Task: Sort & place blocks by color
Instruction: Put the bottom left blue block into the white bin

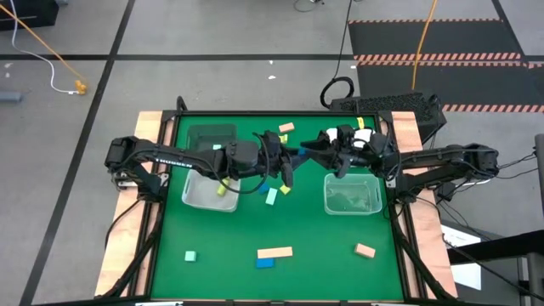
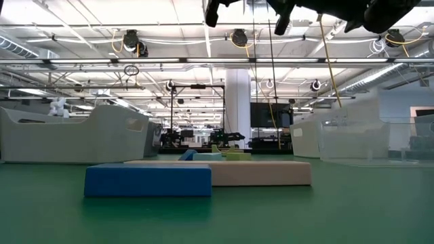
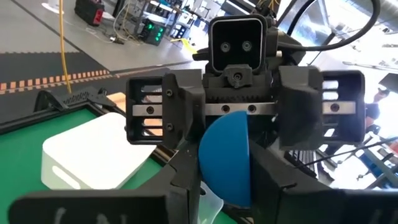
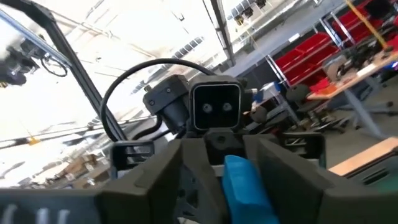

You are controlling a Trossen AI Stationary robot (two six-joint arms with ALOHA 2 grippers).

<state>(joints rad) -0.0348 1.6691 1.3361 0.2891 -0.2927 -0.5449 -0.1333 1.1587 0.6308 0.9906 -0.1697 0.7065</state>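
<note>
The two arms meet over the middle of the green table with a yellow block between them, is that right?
Not quite: the block between them is blue, not yellow, as the left wrist view shows. The rest holds.

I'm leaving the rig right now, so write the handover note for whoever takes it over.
Left hand: raised over mid-table, shut on a blue block.
Right hand: facing it, close up at the same block.
Loose on the mat: tan bar, blue bar, mint cube and tan cube along the near edge; a small cluster under the hands; a tan block at the far edge.
Done: one yellow-green block seems to lie in the left white bin.
Left: bin the blue block, then nearly all the rest.
</note>
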